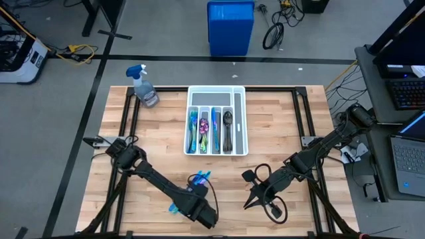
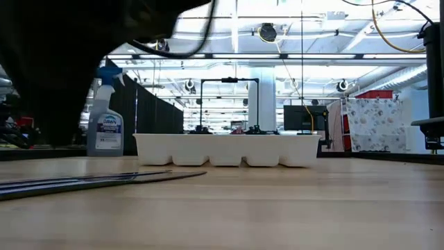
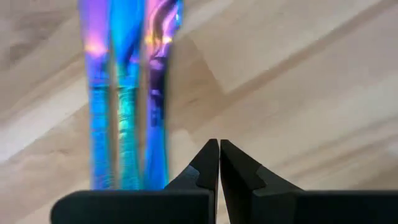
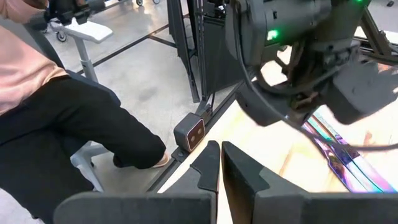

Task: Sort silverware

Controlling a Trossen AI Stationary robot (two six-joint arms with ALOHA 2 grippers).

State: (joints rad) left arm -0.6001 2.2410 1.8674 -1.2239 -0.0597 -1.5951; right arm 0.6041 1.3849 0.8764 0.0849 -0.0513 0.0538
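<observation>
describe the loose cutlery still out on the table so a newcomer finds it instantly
Start at the white tray at the table's far middle, then come toward the near edge on the left arm's side. Beside the left hand lie a few slim blue-purple iridescent pieces on bare wood, the only cutlery outside the tray.

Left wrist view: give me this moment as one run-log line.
left end effector: shut, empty, beside loose silverware on table | right end effector: shut, empty | tray: part filled

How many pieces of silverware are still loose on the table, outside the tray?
3 visible, side by side on the wood under the left hand: loose silverware. The arm may hide more.
</observation>
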